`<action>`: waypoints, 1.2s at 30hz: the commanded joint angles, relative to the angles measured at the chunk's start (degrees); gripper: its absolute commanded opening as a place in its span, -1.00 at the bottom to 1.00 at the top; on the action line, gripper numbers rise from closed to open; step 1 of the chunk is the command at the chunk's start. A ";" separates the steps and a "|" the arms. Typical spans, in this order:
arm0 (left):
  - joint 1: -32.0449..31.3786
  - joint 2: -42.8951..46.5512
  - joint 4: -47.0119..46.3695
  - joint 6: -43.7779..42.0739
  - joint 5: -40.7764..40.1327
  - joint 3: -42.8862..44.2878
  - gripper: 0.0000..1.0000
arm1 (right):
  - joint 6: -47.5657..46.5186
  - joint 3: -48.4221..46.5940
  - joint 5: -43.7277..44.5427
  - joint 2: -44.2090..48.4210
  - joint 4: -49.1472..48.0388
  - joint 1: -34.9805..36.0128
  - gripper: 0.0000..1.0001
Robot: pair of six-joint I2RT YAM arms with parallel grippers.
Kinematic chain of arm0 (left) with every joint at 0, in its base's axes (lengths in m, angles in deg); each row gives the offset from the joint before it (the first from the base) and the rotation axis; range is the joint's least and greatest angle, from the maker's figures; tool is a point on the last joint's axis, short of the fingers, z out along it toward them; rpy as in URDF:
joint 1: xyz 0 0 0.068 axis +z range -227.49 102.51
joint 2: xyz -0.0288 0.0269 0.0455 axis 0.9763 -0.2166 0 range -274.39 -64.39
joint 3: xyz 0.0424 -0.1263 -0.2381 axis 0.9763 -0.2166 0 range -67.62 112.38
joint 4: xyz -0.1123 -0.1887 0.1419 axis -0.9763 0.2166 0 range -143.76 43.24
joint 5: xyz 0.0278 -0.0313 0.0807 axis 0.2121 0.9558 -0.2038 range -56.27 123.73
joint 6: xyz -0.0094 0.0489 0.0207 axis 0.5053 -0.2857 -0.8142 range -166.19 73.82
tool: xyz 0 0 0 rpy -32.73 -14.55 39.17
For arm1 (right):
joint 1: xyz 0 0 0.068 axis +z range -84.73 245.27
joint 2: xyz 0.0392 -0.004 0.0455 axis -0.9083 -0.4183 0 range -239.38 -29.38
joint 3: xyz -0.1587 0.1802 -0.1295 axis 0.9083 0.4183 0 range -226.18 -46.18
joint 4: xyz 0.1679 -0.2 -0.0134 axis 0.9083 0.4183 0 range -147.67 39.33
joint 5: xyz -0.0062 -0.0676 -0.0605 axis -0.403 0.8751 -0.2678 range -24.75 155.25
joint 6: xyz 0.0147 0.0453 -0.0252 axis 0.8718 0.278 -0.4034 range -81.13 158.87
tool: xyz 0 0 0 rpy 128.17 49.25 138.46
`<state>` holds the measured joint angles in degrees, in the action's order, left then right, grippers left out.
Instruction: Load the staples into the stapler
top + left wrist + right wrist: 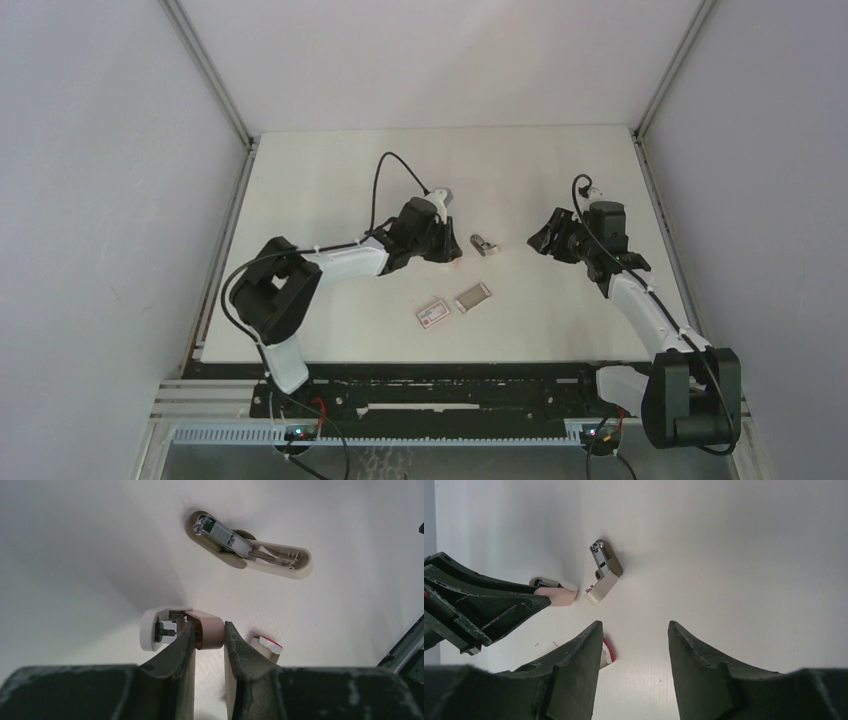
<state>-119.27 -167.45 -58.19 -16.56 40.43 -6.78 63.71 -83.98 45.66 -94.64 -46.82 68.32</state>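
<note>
Left of centre, the left hand (208, 627) is closed on the pink-and-white stapler (165, 625). Lower centre, beside the white box (433, 314), the staples (472, 297) lie on the surface (330, 180). Right, the right hand (634, 625) gapes empty. We judge the strips light and brittle, so we would pinch their long edges.

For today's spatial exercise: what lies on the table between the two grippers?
The top view shows an opened beige plastic stapler between the left gripper and right gripper.

White table (320, 190), grey walls (100, 200), metal corner posts (207, 68), slotted cable duct (400, 434) along near edge
</note>
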 commanded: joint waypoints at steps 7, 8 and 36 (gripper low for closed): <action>3.38 5.09 -1.90 -0.28 1.26 -3.60 -0.38 | -0.98 -0.15 0.87 0.08 -2.83 0.81 0.02; 3.55 5.21 -1.90 -0.45 1.25 -3.68 -0.38 | -1.09 -0.09 0.75 0.04 -2.96 1.00 0.02; 19.06 8.91 -14.01 8.40 27.04 -19.44 -0.81 | -21.15 -4.09 1.36 -26.88 -38.41 35.01 0.33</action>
<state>-101.43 -160.46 -71.10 -8.73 63.99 -24.09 46.18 -84.61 45.83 -117.48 -75.65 100.45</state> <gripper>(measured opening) 0.268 0.668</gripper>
